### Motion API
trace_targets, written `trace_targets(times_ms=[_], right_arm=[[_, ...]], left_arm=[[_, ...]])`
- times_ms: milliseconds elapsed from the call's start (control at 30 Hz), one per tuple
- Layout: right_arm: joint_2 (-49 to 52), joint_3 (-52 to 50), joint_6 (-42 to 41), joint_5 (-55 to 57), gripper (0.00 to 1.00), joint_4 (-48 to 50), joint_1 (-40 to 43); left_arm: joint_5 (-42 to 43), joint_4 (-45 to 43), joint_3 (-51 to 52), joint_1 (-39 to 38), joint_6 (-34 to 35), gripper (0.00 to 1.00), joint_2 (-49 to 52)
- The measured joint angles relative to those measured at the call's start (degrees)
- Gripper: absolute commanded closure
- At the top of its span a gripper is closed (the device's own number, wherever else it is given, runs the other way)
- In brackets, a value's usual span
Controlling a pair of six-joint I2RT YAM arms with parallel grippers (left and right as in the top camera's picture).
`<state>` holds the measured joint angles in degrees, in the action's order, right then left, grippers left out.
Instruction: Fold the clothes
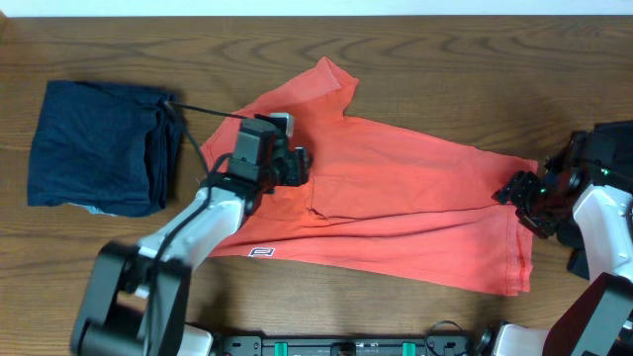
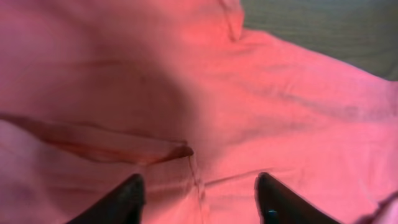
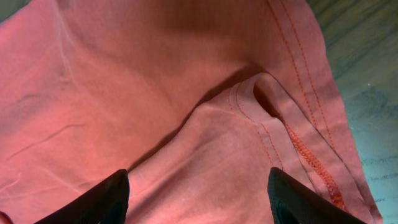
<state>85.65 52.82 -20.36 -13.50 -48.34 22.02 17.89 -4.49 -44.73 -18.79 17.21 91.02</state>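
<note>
The chief risk from here is a double or a shallow bite. The coral-red short-sleeved fabric T-shirt (image 1: 396, 198) lies rumpled and partly doubled over on the brown wooden table (image 1: 445, 59). A jaw closing where it now hangs may take two layers where one was wanted, or only a ridge of cloth that slips out on the lift and leaves the fold skewed. At the right-hand end the stitched hem (image 3: 292, 143) is puckered into a small raised loop; a finger could snag inside it and drag the whole shirt sideways. A long drag leftwards could also disturb the folded navy fabric garment (image 1: 94, 148) lying near the shirt's sleeve at the left end of the table. The left gripper (image 2: 199, 193) hangs low over the shirt's left-middle, beside a folded-over edge (image 2: 124, 146), its dark fingers (image 2: 121, 199) apart with nothing clamped between them; whether the tips press the cloth is hard to tell from so close and blurred a view. The right gripper (image 3: 199, 193) sits over the hem end of the shirt, jaws wide apart, holding nothing.
</note>
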Motion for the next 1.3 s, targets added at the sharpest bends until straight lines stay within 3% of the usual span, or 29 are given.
trace_targets(times_ms=[67, 100, 300, 567, 733, 867, 933, 1033, 1133, 1300], right_arm=[[0.0, 0.0, 0.0, 0.0, 0.3, 0.07, 0.0], [0.0, 0.0, 0.0, -0.02, 0.3, 0.09, 0.0], [0.0, 0.0, 0.0, 0.0, 0.3, 1.38, 0.0], [0.0, 0.0, 0.0, -0.02, 0.3, 2.12, 0.0], [0.0, 0.0, 0.07, -0.96, 0.31, 2.38, 0.0], [0.0, 0.0, 1.18, -2.95, 0.31, 4.07, 0.0], [0.0, 0.0, 1.77, -4.11, 0.31, 4.96, 0.0], [0.0, 0.26, 3.61, -6.34, 0.31, 6.84, 0.0], [0.0, 2.67, 6.51, -10.71, 0.31, 8.55, 0.0], [0.0, 11.37, 10.29, -15.78, 0.31, 9.2, -0.07]], left_arm=[[-1.22, 4.5, -0.15, 0.7, -0.33, 0.88, -3.52], [-2.56, 7.45, -0.37, 1.16, -0.37, 0.94, -5.35], [-7.45, 17.46, -0.52, 2.27, -0.72, 0.94, -6.4], [-5.31, 10.82, -0.39, 0.28, -0.72, 0.93, 5.14], [-0.81, 7.19, -0.28, -0.66, -0.94, 0.83, 7.19], [-0.33, 11.34, -0.46, -0.59, -2.03, 0.73, 5.92], [-1.11, 15.93, -0.98, -0.07, -3.04, 0.6, 3.67], [-1.79, 22.77, -3.04, 1.2, -4.11, 0.5, -1.51], [-2.05, 25.27, -5.68, 2.45, -5.46, 0.31, -8.09], [-2.23, 20.74, -9.18, 4.63, -8.17, 0.28, -19.02]])
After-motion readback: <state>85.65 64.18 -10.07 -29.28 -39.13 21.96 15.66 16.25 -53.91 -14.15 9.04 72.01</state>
